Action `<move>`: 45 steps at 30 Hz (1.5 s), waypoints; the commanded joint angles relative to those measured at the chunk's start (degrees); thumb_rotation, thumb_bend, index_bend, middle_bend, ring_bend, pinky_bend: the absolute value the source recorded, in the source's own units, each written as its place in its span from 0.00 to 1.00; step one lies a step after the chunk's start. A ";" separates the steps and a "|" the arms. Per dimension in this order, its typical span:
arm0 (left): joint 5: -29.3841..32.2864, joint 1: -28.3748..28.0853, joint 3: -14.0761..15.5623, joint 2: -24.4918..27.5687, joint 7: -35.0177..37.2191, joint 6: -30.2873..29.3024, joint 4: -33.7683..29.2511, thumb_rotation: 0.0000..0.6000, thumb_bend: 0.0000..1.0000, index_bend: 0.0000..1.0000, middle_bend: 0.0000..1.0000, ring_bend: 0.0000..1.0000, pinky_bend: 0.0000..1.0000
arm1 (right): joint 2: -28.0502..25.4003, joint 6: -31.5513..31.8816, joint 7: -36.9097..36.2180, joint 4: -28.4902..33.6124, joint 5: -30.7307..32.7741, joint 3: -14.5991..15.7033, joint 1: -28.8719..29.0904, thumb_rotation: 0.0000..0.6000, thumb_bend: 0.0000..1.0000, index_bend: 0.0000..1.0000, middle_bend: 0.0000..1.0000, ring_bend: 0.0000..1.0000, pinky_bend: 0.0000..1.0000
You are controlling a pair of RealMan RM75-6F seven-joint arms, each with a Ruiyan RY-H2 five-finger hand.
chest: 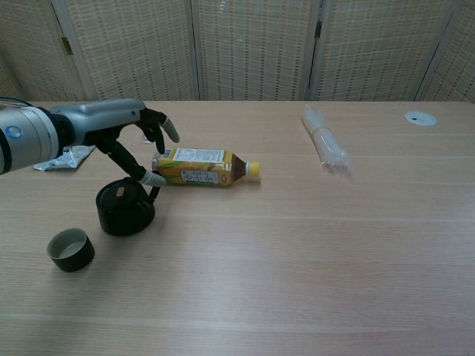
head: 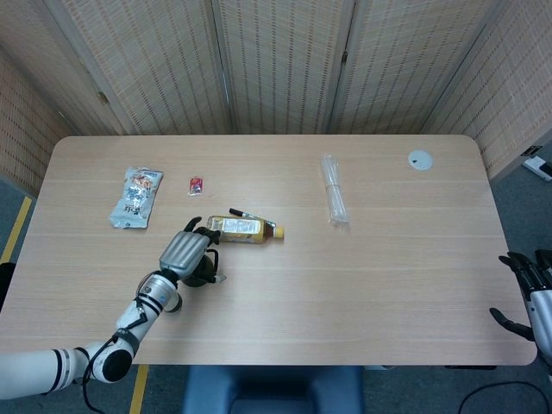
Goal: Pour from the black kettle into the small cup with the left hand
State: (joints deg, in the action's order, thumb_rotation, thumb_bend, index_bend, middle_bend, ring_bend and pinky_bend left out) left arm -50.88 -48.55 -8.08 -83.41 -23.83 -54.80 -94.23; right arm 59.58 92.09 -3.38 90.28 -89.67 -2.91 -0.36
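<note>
Near the counter's (chest: pixel 297 245) front left corner stands the small dark round cup (chest: pixel 70 250), and just behind and right of it sits the black round kettle (chest: pixel 125 208). The left robot hand (chest: pixel 130 133) hovers over the kettle with fingers spread, one fingertip at the handle, gripping nothing. Behind it lies a yellow-labelled plastic bottle (chest: pixel 204 167), and beyond the front right corner the right robot hand (head: pixel 528 289) hangs spread and empty.

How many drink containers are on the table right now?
3: the black kettle under the left hand, the small cup near the front-left edge, and a yellow bottle lying on its side behind the kettle. Nothing suggests others hidden.
</note>
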 commanded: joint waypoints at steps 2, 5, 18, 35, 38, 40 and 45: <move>2.08 -1.08 -0.14 -2.86 -2.86 -1.09 2.09 0.76 0.18 0.25 0.34 0.23 0.00 | 0.01 0.19 -0.34 -0.24 -0.03 0.00 -0.15 1.00 0.17 0.19 0.21 0.26 0.10; 4.14 -1.60 -0.44 -4.92 -4.79 -1.87 3.88 0.84 0.18 0.25 0.33 0.22 0.00 | -0.04 0.32 -0.51 -0.34 -0.11 -0.03 -0.21 1.00 0.17 0.19 0.21 0.26 0.10; 8.89 -2.21 -1.11 -8.37 -10.71 -4.75 7.30 0.85 0.19 0.23 0.30 0.19 0.00 | -0.28 0.42 -0.78 -0.37 -0.13 -0.07 -0.41 1.00 0.17 0.19 0.21 0.26 0.10; 8.47 -1.80 0.22 -10.05 -14.71 -6.26 8.75 0.85 0.20 0.17 0.25 0.16 0.00 | -0.27 0.49 -1.28 -0.38 -0.23 -0.05 -0.60 1.00 0.17 0.19 0.21 0.26 0.10; 7.95 -1.15 0.47 -9.23 -14.63 -6.79 8.24 0.86 0.20 0.17 0.25 0.16 0.00 | -0.28 0.34 -1.17 -0.40 -0.24 -0.10 -0.51 1.00 0.17 0.19 0.21 0.26 0.10; 7.94 -0.72 0.59 -8.40 -14.40 -6.68 7.75 0.85 0.20 0.17 0.25 0.16 0.00 | -0.29 0.30 -1.15 -0.36 -0.24 -0.13 -0.46 1.00 0.17 0.19 0.21 0.26 0.10; 6.34 0.77 1.41 -6.35 -13.05 -6.82 6.98 0.86 0.20 0.17 0.25 0.16 0.00 | -0.25 0.28 -1.13 -0.32 -0.28 -0.13 -0.46 1.00 0.17 0.19 0.21 0.26 0.10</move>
State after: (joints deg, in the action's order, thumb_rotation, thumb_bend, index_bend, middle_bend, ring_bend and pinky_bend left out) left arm -44.23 -48.07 -6.91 -89.99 -37.17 -61.56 -87.10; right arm 59.34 92.37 -4.51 89.96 -89.95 -3.04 -0.82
